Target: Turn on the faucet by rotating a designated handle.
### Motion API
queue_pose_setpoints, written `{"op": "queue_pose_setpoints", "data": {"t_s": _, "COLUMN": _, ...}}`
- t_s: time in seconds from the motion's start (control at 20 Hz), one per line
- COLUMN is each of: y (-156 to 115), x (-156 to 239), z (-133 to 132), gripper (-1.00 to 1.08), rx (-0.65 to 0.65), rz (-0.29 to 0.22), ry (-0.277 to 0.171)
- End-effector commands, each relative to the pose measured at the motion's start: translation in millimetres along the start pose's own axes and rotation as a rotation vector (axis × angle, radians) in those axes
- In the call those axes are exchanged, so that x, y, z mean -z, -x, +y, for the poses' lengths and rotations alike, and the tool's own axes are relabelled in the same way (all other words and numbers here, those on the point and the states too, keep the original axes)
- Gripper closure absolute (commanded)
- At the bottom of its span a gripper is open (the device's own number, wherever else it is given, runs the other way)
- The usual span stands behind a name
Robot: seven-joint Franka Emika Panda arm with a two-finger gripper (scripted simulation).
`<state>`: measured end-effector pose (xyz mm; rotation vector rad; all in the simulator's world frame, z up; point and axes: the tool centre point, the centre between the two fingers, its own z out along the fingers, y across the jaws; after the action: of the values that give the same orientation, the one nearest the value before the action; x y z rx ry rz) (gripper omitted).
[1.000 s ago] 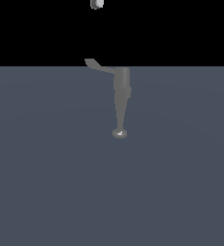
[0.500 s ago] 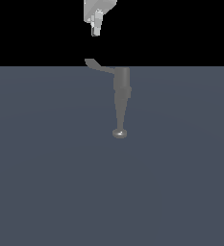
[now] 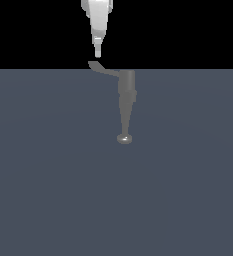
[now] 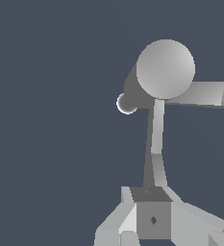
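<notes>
While the tool (image 3: 98, 54) hangs from the top of the exterior view, its white body narrows to a slim tip that sits just above the paddle end of the handle (image 3: 102, 69), with a thin dark gap showing between the two. From this side the fingers merge into one point, so I cannot tell whether they are spread or pressed together, and nothing is seen gripped between them.

The faucet (image 3: 126, 95) stands on the flat slate-grey surface (image 3: 48, 175), near the middle of the exterior view. Its thick cylindrical body is at the top, level with the far edge of the surface, and from there it tapers down the picture into a narrow stem ending in a rounded knob. The handle juts from the thick body toward the exterior view's left and rises slightly, ending in a flattened tip directly under the tool.

Seen from the wrist, the tool (image 4: 149, 204) fills the near edge as pale blocky shapes, and the handle (image 4: 155, 144) runs as a thin pale strip from close beside it out to the faucet (image 4: 165, 70), whose body shows as a round grey disc. The tapering stem appears as a darker piece reaching away from that disc to the small rounded knob.
</notes>
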<state>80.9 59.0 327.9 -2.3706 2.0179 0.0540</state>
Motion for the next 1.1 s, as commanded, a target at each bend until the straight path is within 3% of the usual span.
{"op": "queue_pose_setpoints", "data": {"t_s": 0.0, "y": 1, "x": -9, "z": -9, "gripper": 1.08, "rx": -0.045, "rz": 0.014, "ry": -0.001}}
{"op": "queue_pose_setpoints", "data": {"t_s": 0.55, "y": 4, "x": -29, "z": -25, "gripper": 1.08, "rx": -0.131, "rz": 0.044, "ry": -0.004}}
{"op": "queue_pose_setpoints", "data": {"t_s": 1.05, "y": 6, "x": -29, "z": -13, "gripper": 1.08, "rx": -0.13, "rz": 0.044, "ry": -0.004}}
